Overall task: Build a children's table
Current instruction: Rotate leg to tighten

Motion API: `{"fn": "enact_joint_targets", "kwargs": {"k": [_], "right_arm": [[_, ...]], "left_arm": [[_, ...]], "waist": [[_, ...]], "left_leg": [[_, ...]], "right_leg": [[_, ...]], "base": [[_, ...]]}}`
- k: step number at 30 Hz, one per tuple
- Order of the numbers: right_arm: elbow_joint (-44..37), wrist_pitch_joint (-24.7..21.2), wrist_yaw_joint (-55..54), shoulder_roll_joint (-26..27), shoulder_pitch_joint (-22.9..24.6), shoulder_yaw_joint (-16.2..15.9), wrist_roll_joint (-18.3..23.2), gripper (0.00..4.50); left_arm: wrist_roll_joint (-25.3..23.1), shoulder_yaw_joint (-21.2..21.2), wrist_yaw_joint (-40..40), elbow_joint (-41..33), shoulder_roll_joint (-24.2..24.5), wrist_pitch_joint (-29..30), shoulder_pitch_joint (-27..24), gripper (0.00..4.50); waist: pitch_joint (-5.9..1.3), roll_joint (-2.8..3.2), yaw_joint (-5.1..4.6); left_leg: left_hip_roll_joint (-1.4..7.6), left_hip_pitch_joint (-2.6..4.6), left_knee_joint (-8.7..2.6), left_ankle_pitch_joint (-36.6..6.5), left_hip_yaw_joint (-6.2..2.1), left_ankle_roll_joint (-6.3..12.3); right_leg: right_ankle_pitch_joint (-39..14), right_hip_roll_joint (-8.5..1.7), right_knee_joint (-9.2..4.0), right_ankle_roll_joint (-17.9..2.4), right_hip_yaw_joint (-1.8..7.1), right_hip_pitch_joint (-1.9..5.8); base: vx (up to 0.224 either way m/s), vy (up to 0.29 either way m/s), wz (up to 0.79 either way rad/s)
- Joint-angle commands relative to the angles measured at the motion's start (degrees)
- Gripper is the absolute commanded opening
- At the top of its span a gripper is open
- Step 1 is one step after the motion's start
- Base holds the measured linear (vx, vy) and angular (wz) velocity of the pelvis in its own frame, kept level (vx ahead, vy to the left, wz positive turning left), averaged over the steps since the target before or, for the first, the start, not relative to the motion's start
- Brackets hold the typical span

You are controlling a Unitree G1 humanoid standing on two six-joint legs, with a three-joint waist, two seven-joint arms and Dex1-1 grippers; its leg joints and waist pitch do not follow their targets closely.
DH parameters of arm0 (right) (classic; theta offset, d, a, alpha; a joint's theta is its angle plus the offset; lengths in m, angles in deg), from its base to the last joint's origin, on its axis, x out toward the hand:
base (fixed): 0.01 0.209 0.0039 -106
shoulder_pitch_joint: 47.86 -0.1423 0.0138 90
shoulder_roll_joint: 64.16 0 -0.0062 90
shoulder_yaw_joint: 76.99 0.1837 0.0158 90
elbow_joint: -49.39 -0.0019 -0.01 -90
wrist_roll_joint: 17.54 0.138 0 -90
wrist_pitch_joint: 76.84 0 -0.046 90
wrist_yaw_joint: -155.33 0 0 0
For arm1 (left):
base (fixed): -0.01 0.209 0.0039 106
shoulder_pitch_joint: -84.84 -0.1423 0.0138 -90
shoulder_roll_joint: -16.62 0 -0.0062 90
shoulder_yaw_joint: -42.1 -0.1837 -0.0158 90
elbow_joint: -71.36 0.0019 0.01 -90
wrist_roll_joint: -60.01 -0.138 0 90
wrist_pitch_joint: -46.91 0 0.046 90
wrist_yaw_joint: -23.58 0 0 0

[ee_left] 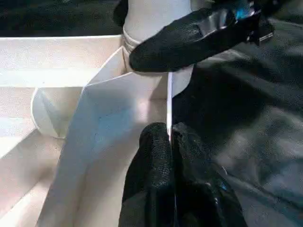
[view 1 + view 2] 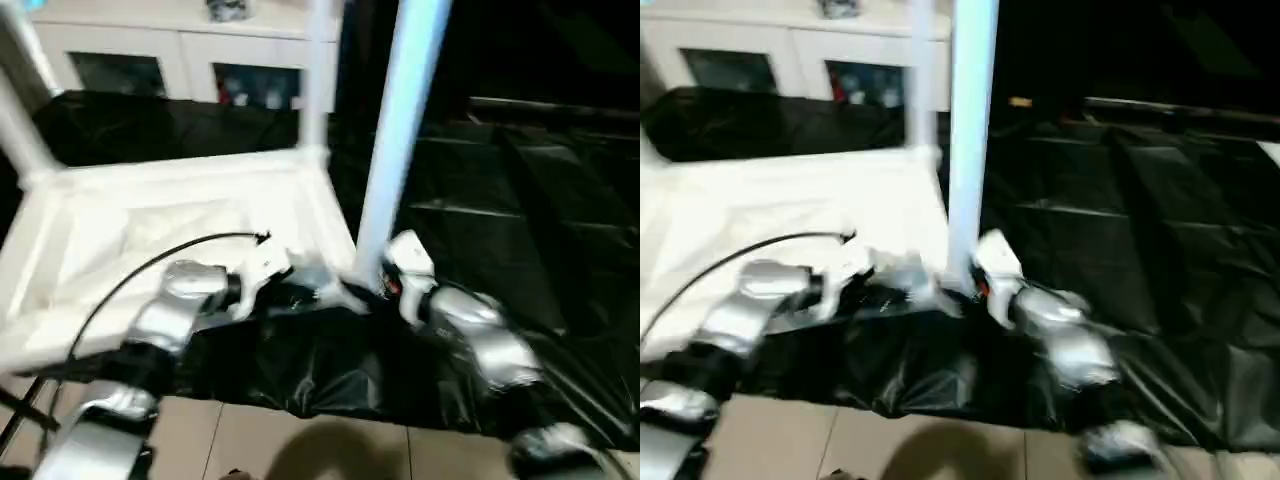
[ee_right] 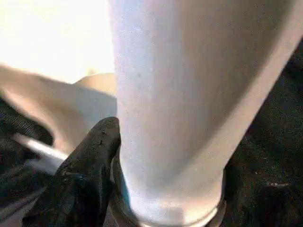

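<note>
My left claw [image 1: 173, 156] is pinched shut on the thin edge of the upturned tabletop [image 2: 150, 230], just ahead my right claw [image 2: 385, 285] wraps the base of the standing leg [image 2: 400, 130] at its corner socket, and beyond, if I twist crooked, that leg could topple.

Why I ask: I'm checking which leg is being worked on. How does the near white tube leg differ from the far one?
The near white tapered tube leg has the right gripper at its base; the far white tube leg stands untouched. The near leg rises from the white plastic table top's corner closest to the robot, the far leg from its corner by the cabinet. Both stand upright.
</note>
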Motion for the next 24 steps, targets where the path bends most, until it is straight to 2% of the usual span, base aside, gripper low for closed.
{"fn": "enact_joint_targets", "kwargs": {"k": [1, 3, 4, 5, 6, 8, 10, 11, 12, 14, 18, 20, 21, 24], "right_arm": [[3.6, -1.7, -5.0, 3.4, -0.5, -2.0, -2.6, 2.71], [6.5, -1.1, -10.4, 7.0, -2.3, -1.7, -3.6, 2.71], [6.5, -1.0, -10.4, 7.1, -2.3, -1.7, -3.7, 2.71], [7.3, -0.2, -10.8, 7.7, -2.7, -2.2, -4.2, 2.71], [7.5, 0.1, -10.2, 8.0, -2.8, -2.0, -3.9, 2.71], [7.6, 0.5, -9.8, 8.2, -2.9, -1.7, -3.3, 3.26], [7.3, 0.4, -9.4, 8.0, -3.1, -0.6, -1.8, 3.46], [7.2, 0.4, -9.0, 7.5, -3.3, -0.4, -1.6, 3.46], [7.2, 0.5, -8.8, 7.3, -3.4, -0.4, -1.6, 3.75], [6.9, 1.4, -7.8, 5.8, -3.3, -1.1, -2.9, 3.84], [5.6, 2.4, -2.9, 3.4, -2.8, -2.1, -2.6, 3.84], [4.1, 2.9, 1.0, 1.6, -2.2, -3.2, -2.6, 3.84], [2.1, 3.0, 5.8, -0.2, -1.4, -4.1, -1.9, 3.84], [-2.2, 2.8, 13.8, -3.5, -0.1, -5.4, 0.0, 3.84]], "left_arm": [[1.5, -0.9, 2.5, -2.4, -4.4, 0.3, 0.8, 0.0], [1.1, -1.7, 5.1, -3.4, -7.5, 1.3, 0.5, 0.0], [1.1, -1.8, 5.2, -3.5, -7.6, 1.3, 0.5, 0.0], [1.0, -2.0, 5.3, -3.6, -8.0, 1.3, 0.5, 0.0], [0.9, -2.0, 5.3, -3.5, -8.0, 1.3, 0.5, 0.0], [0.9, -2.0, 5.3, -3.3, -7.8, 1.1, 0.7, 0.0], [0.9, -1.8, 5.0, -2.7, -7.1, 0.4, 0.9, 0.0], [0.9, -1.7, 4.6, -2.5, -6.7, 0.0, 1.0, 0.0], [0.9, -1.6, 4.3, -2.4, -6.5, -0.2, 1.1, 0.0], [1.3, -1.2, 2.8, -3.2, -5.3, -0.9, 0.7, 0.0], [2.1, -1.2, -0.8, -4.1, -3.5, -1.9, -0.1, 0.0], [2.5, -1.2, -2.5, -4.3, -2.5, -2.3, -0.4, 0.0], [2.8, -1.4, -4.3, -4.4, -1.5, -2.8, -0.5, 0.0], [3.4, -1.5, -7.5, -4.4, 0.0, -3.9, -0.4, 0.0]], "waist": [[-3.57, 0.17, -0.17], [-3.64, 0.22, -0.37], [-3.59, 0.22, -0.35], [-3.68, -0.04, -0.28], [-3.66, 0.21, -0.25], [-3.57, 0.25, -0.29], [-3.59, 0.28, -0.29], [-3.58, 0.44, -0.29], [-3.6, 0.36, -0.34], [-3.66, 0.34, -0.32], [-3.73, 0.39, -0.13], [-3.7, 0.45, -0.12], [-3.56, 0.07, -0.1], [-3.54, 0.18, 0.01]], "left_leg": [[0.96, 0.78, -3.76, -14.2, -0.29, -1.11], [0.94, 0.7, -3.75, -13.5, -0.3, -1.23], [0.92, 0.79, -3.77, -13.7, -0.26, -1.06], [0.92, 0.72, -3.71, -13.4, -0.25, -0.57], [0.87, 0.68, -3.66, -13.3, -0.18, -0.21], [0.89, 0.66, -3.75, -14.0, -0.19, -0.12], [0.94, 0.74, -3.8, -14.5, -0.25, -0.2], [0.96, 0.74, -3.85, -14.7, -0.28, -0.29], [0.97, 0.73, -3.85, -14.7, -0.28, -0.34], [0.96, 0.69, -3.79, -14.2, -0.25, -0.19], [0.94, 0.58, -3.63, -12.9, -0.14, 0.56], [1.0, 0.6, -3.64, -13.1, -0.14, 0.66], [1.0, 0.62, -3.67, -13.9, -0.1, 0.88], [1.1, 0.61, -3.67, -14.2, -0.16, 1.35]], "right_leg": [[-12.4, -3.67, -4.55, -10.7, 2.24, 2.22], [-11.4, -3.71, -4.38, -11.1, 2.2, 2.25], [-11.4, -3.64, -4.48, -11.0, 2.17, 2.32], [-10.9, -3.66, -4.39, -10.8, 2.19, 2.46], [-10.4, -3.64, -4.45, -10.7, 2.23, 2.38], [-11.0, -3.64, -4.58, -10.6, 2.2, 2.38], [-11.9, -3.67, -4.6, -10.5, 2.19, 2.34], [-11.8, -3.64, -4.61, -10.5, 2.19, 2.33], [-11.3, -3.6, -4.57, -10.5, 2.2, 2.37], [-10.1, -3.6, -4.47, -10.8, 2.22, 2.43], [-7.4, -3.62, -4.25, -11.7, 2.2, 2.64], [-7.5, -3.62, -4.26, -11.8, 2.18, 2.64], [-8.9, -3.53, -4.43, -11.4, 2.16, 2.66], [-10.2, -3.61, -4.51, -11.1, 2.21, 2.68]], "base": [[0.0, 0.0, 0.0], [0.0, 0.0, 0.0], [0.0, 0.0, 0.0], [0.0, 0.0, 0.0], [0.0, 0.0, 0.0], [0.0, 0.0, 0.0], [0.0, 0.0, 0.0], [0.0, 0.0, 0.0], [0.0, 0.0, 0.0], [0.0, 0.0, 0.0], [0.0, 0.0, 0.0], [0.0, 0.0, 0.0], [0.0, 0.0, 0.0], [0.0, 0.0, 0.0]]}}
